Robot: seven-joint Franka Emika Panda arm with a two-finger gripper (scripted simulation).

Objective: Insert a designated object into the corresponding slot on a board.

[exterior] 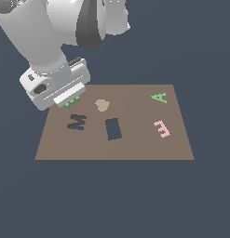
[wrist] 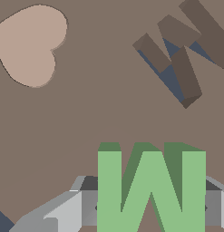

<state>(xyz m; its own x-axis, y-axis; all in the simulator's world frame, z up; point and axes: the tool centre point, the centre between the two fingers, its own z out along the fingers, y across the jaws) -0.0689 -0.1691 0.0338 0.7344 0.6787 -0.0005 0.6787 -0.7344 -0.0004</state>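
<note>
The flat bright-green M-shaped block point(wrist: 151, 190) is clamped in the gripper point(exterior: 72, 101) above the brown board point(exterior: 135, 148) — transport underway; alignment over the dark M-shaped slot point(exterior: 76, 122) is needed next.

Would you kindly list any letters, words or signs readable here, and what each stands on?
"M": green block between the end effector fingers.
"M": dark cutout in the brown board.
"A": green piece on the board.
"E": pink piece on the board.
No printed words, brands or numbers.

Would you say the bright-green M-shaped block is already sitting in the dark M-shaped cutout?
No, the green M block sits between the gripper fingers, apart from the empty M cutout.
</note>
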